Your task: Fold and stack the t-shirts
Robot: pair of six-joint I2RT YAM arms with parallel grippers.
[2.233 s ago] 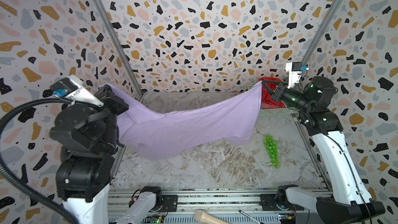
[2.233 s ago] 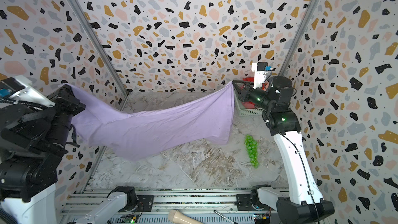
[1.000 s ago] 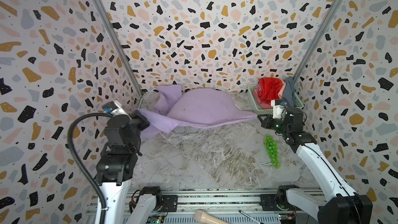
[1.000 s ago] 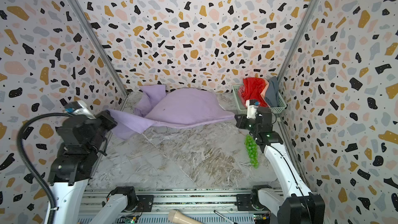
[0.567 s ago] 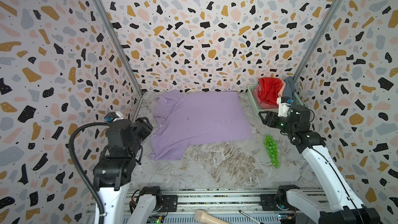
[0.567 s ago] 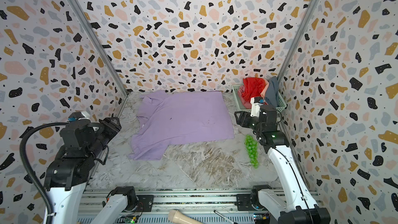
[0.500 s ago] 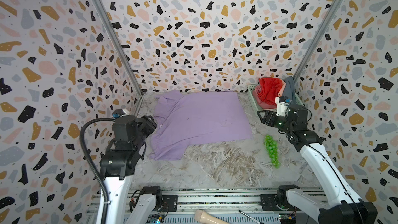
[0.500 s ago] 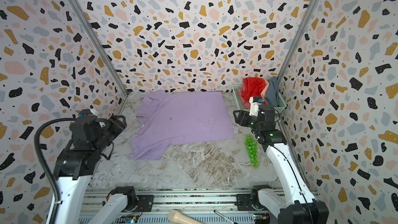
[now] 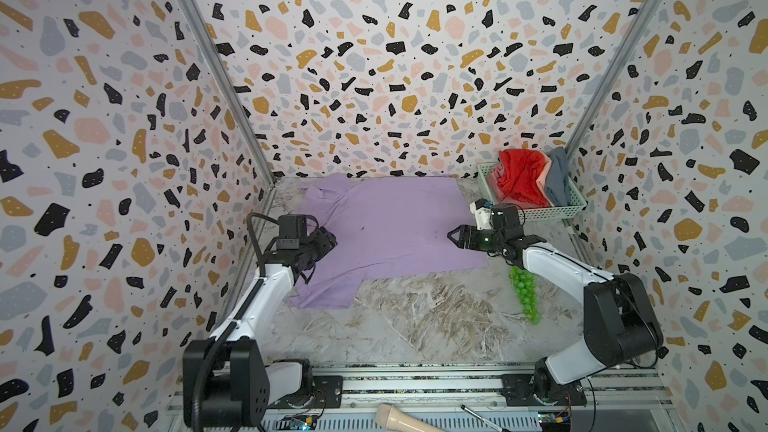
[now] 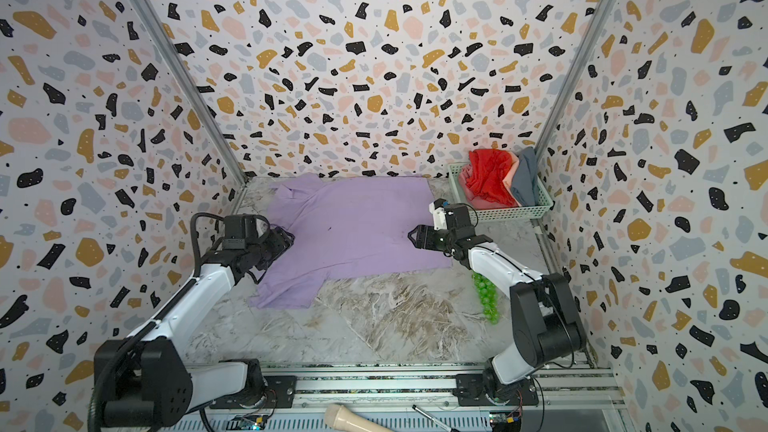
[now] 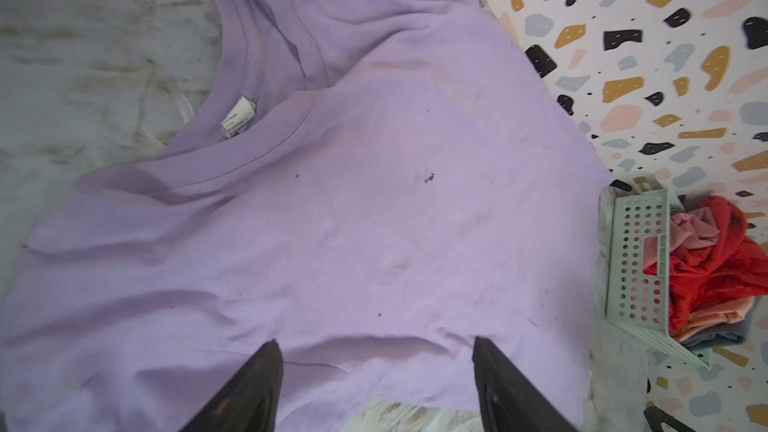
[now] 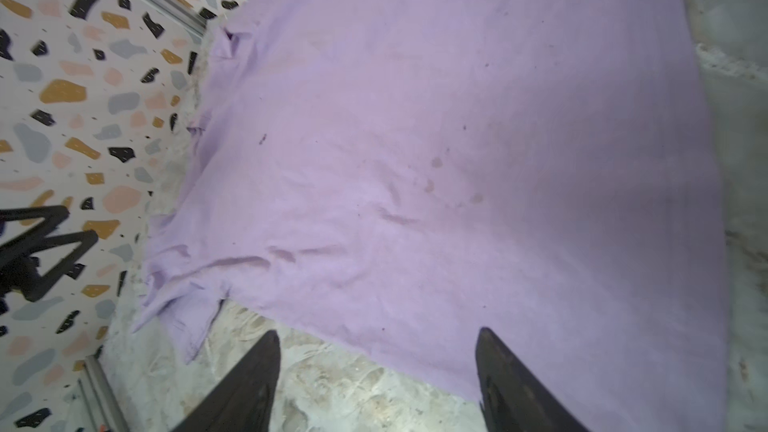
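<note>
Lying flat, lavender t-shirt (image 9: 390, 234); collar leftward, hem rightward

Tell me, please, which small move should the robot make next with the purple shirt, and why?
Probably lower the left gripper and pinch the near sleeve, to fold it inward. The lavender t-shirt lies spread flat, its fingers and the right gripper are open and empty, and that sleeve sticks out toward the front.
</note>
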